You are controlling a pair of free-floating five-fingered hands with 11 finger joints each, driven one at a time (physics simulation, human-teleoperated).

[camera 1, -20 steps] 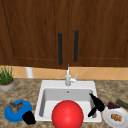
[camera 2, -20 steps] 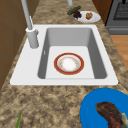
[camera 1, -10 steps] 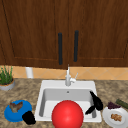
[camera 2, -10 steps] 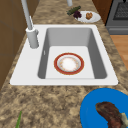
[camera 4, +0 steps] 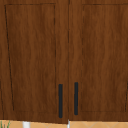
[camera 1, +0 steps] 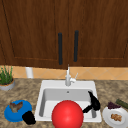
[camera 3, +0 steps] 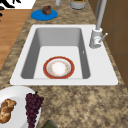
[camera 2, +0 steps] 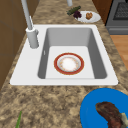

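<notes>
A white bowl with a red rim lies on the floor of the white sink, about midway between front and back. My right hand hangs over the sink's right side, just right of the bowl. It is open, with straight fingers pointing up and the thumb stuck out towards the bowl, and it holds nothing. My left hand floats at the counter's front, left of the sink, beside a blue plate that carries a brown piece of food.
The faucet stands behind the basin. On the counter to the right, a white plate holds bread and grapes, with a green vegetable behind it. A potted plant stands far left. Closed cabinet doors with black handles hang above.
</notes>
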